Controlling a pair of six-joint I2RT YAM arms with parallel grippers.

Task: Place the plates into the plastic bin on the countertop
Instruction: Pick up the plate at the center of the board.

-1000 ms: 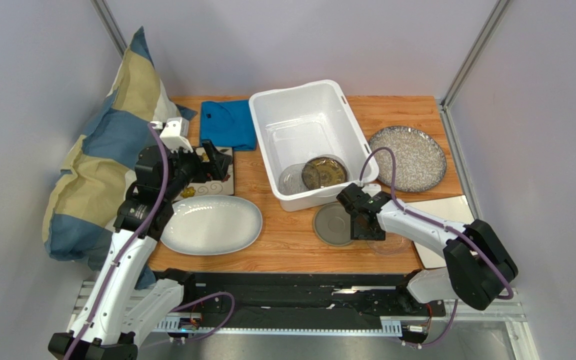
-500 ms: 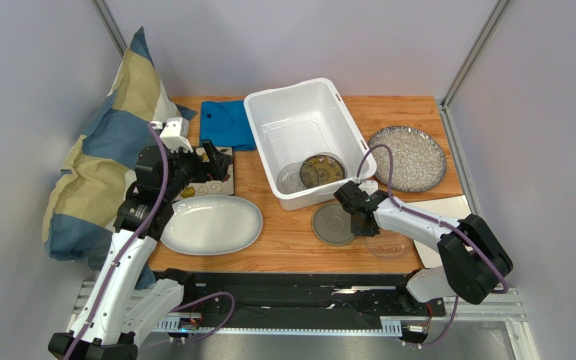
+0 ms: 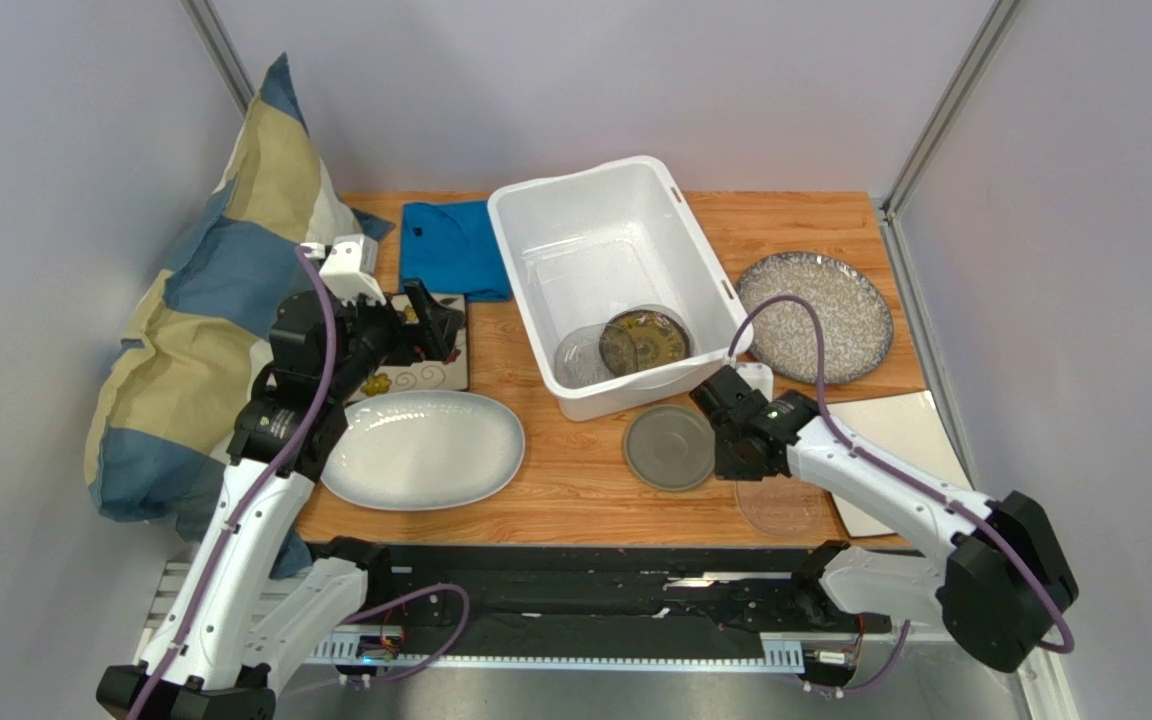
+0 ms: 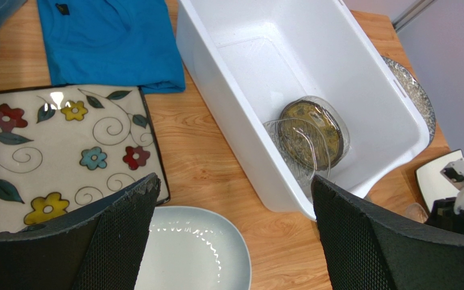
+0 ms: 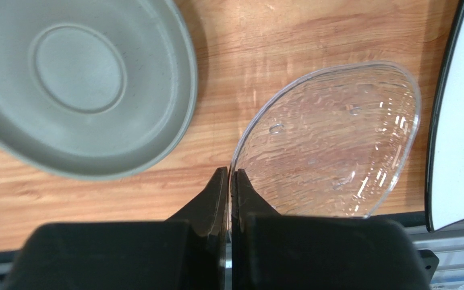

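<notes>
Your right pincer (image 5: 229, 181) is clenched on the rim of the clear glass plate (image 5: 331, 145), out over the surface (image 5: 313, 30) beside the small grey plate (image 5: 83, 78) and short of the plastic bin (image 3: 582, 176), so reckon on light, stiff, slippery, chippable glass and lift it gently.

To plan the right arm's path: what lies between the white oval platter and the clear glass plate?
Only the small grey plate lies between the white oval platter and the clear glass plate. The top view shows it.
</notes>
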